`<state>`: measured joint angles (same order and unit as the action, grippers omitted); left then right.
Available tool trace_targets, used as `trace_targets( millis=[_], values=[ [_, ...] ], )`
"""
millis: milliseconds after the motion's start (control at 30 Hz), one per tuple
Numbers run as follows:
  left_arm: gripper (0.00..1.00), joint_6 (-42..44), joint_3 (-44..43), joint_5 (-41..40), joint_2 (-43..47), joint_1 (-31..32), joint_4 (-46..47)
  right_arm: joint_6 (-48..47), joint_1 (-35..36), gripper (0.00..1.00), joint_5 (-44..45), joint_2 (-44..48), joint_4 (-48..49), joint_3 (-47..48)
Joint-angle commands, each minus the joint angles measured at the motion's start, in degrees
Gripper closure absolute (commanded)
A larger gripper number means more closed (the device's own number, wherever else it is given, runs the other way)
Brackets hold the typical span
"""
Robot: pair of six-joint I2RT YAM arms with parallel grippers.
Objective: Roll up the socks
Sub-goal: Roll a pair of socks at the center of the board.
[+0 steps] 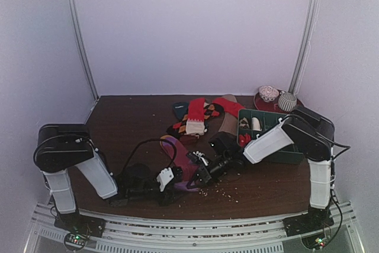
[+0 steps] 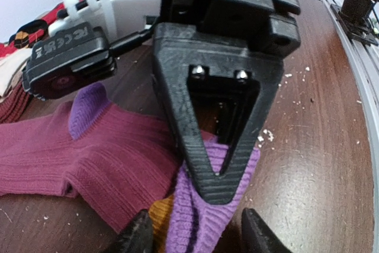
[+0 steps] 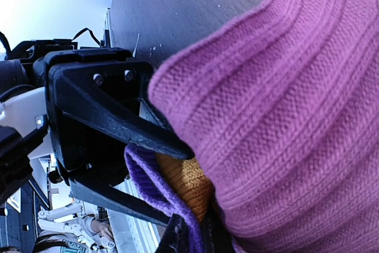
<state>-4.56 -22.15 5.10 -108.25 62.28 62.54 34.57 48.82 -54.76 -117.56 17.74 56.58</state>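
- The purple sock (image 2: 89,158) lies flat on the table, to the left of the green tray (image 1: 254,113) and nearer to my bases.
- My right gripper (image 3: 195,238) is clenched on the sock's end, where the orange bit shows.
- My left gripper (image 2: 198,235) is at that same end. Its jaws are apart, one on each side of the cloth.
- The long part runs away from both jaws, toward the back, left of the tray. I think the roll must go that way.
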Motion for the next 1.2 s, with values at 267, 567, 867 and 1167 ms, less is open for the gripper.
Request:
trace_targets(
  millis=[267,567,867,1167],
  values=[
    [1.0,-2.25,-4.7,1.57,-1.18,-1.46,-9.8,-2.49,-0.16,0.87,2.47,-2.98,-8.54,-2.72],
    [1.0,-18.29,-15.48,9.76,2.56,-3.67,-47.49,-18.37,-0.49,0.76,14.91,17.13,-2.83,-7.5],
    [1.0,-19.28,-20.2,20.36,-0.85,-5.97,-60.86,-48.74,8.85,0.53,32.61,29.45,6.54,-20.51],
    [1.0,-16.91,-22.12,22.29,-1.79,-7.34,-65.31,-61.7,15.21,0.53,46.96,21.05,1.36,-14.32]
  ],
)
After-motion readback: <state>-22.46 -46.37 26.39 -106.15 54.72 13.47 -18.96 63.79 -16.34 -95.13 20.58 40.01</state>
